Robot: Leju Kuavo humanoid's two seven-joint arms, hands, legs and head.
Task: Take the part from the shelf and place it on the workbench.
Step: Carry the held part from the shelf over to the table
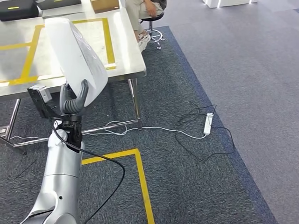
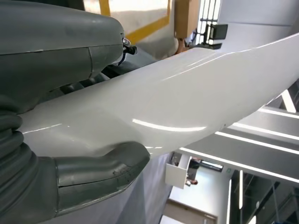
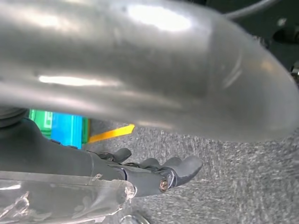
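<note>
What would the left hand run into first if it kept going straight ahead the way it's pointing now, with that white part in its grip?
Probably the workbench. The left hand holds the white part up toward it, and the part's top already overlaps the tabletop in the head view, so the part would likely arrive first. Depth is unclear.

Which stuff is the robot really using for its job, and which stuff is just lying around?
For the job:
- white part, gripped by the left hand
- workbench with yellow tape lines, where the part should go

Just lying about:
- white power strip and its cables on the carpet
- stool with a person sitting on it
- brown box at the far edge of the workbench
</note>
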